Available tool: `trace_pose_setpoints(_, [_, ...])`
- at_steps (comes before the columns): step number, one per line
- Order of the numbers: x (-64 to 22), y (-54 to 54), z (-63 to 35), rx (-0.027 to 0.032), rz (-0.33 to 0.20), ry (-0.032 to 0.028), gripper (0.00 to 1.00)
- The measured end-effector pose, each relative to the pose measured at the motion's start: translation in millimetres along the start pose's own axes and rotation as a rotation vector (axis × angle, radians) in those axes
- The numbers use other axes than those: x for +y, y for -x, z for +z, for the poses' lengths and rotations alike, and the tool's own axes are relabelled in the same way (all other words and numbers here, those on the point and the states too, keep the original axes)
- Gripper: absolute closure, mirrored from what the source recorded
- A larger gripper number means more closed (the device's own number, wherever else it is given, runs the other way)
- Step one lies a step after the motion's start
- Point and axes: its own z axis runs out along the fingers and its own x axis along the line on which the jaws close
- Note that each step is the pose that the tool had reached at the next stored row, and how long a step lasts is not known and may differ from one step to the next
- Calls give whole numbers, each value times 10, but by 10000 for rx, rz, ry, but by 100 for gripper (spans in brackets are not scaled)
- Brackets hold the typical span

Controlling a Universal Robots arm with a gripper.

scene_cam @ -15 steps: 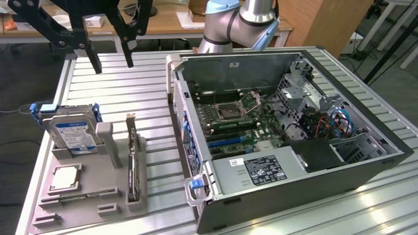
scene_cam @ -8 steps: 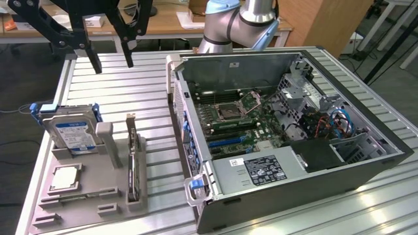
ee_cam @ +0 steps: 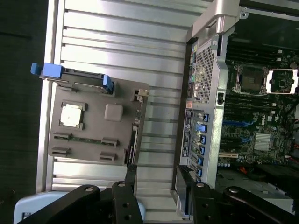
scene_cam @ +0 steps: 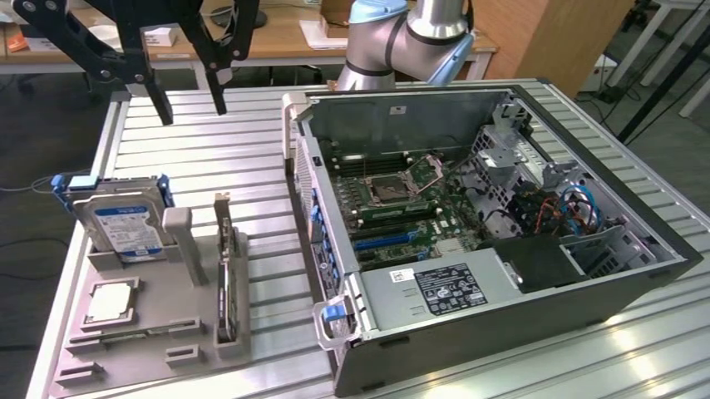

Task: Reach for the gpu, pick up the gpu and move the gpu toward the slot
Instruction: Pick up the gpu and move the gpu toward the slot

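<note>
Grey holder tray (scene_cam: 133,332) sits on the slatted tabletop (scene_cam: 222,158), and I see the gpu (scene_cam: 229,287) standing on edge in its slot along the tray's side, just beside the open computer case (scene_cam: 500,332). My tool (ee_cam: 156,186) hovers high above with its fingers (ee_cam: 131,179) spread apart, gripping nothing, well clear of the gpu.
</note>
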Motion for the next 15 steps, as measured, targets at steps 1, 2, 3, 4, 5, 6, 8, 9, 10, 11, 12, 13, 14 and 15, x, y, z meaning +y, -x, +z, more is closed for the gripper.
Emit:
trace_pose_setpoints(1, [0,0,0,0,0,0,53])
trace_pose_setpoints(2, [0,0,0,0,0,0,53])
trace_pose_setpoints(3, [0,0,0,0,0,0,53])
trace_pose_setpoints(4, [0,0,0,0,0,0,53])
trace_pose_setpoints(5, [0,0,0,0,0,1,53])
trace_pose_setpoints(6, [0,0,0,0,1,0,53])
trace_pose_setpoints(8, [0,0,0,0,0,0,53])
trace_pose_setpoints(9, [0,0,0,0,0,0,53])
trace_pose_setpoints(10, [0,0,0,0,0,1,53])
trace_pose_setpoints(11, [0,0,0,0,0,0,53])
trace_pose_setpoints(12, [0,0,0,0,0,0,53])
trace_pose_setpoints(13, [0,0,0,0,0,0,53])
trace_pose_setpoints(14, [0,0,0,0,0,0,53])
trace_pose_setpoints(15, [0,0,0,0,0,0,53])
